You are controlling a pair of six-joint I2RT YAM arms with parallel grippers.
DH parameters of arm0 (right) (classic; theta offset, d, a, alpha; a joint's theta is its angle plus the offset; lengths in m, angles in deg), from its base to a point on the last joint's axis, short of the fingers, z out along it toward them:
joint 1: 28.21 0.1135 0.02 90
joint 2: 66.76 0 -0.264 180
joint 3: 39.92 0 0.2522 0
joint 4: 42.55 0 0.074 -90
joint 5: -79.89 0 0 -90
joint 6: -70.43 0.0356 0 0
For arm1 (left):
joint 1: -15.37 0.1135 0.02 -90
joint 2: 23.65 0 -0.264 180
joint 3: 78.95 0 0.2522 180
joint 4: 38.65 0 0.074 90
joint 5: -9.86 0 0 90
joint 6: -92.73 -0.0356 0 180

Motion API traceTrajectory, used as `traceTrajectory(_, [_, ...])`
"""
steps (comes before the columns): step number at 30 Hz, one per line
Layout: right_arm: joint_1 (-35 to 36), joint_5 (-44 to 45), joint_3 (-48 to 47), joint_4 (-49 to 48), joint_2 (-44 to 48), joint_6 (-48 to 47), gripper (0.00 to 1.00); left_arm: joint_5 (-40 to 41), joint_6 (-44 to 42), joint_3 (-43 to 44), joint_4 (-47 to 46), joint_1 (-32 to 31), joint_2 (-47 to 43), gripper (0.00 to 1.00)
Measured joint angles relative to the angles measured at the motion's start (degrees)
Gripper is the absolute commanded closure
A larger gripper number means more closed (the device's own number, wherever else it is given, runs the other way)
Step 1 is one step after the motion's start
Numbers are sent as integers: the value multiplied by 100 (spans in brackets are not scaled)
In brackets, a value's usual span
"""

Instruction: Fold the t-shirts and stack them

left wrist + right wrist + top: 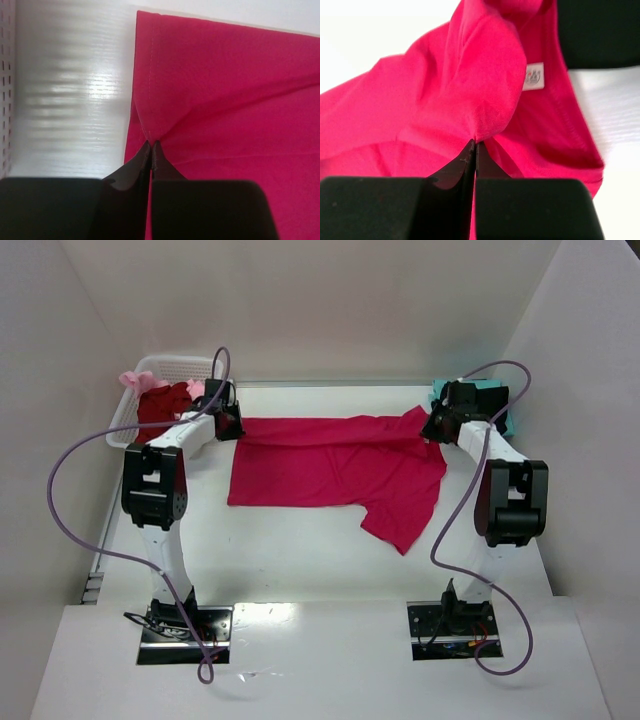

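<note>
A crimson-pink t-shirt lies spread across the middle of the table, one sleeve hanging toward the front right. My left gripper is shut on its left hem edge; cloth puckers at the fingertips. At the shirt's far right end my right gripper is shut on a fold near the neck, where a small white tag shows beside the pinched cloth. Dark red and pale pink tees lie in the basket. A teal tee sits at the back right.
The white lattice basket stands at the back left corner, close to my left arm. Purple cables loop off both arms. White walls close in the table on three sides.
</note>
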Motion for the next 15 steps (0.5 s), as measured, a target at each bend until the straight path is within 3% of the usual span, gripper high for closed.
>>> traceTrajectory(15, [-240, -7, -678, 35, -262, 15, 100, -127, 55, -507, -173, -15, -87, 100])
